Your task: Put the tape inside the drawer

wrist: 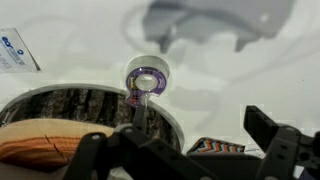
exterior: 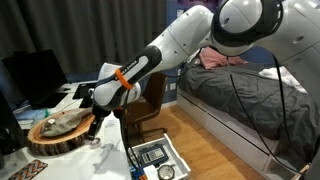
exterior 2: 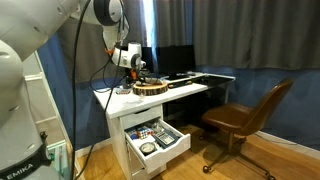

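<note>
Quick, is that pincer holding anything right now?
Pincer: open, holding nothing; the small whitish-clear round tape roll lies on the white desk beyond it.

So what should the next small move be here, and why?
Probably lower the open gripper onto the tape: the roll lies free on the white desk beside the wooden slab, ahead of the jaws, not yet gripped, and the drawer already stands open.

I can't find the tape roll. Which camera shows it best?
The wrist view: the small pale round tape roll lies large mid-frame, beyond the black gripper. In both exterior views it is too small to tell.
</note>
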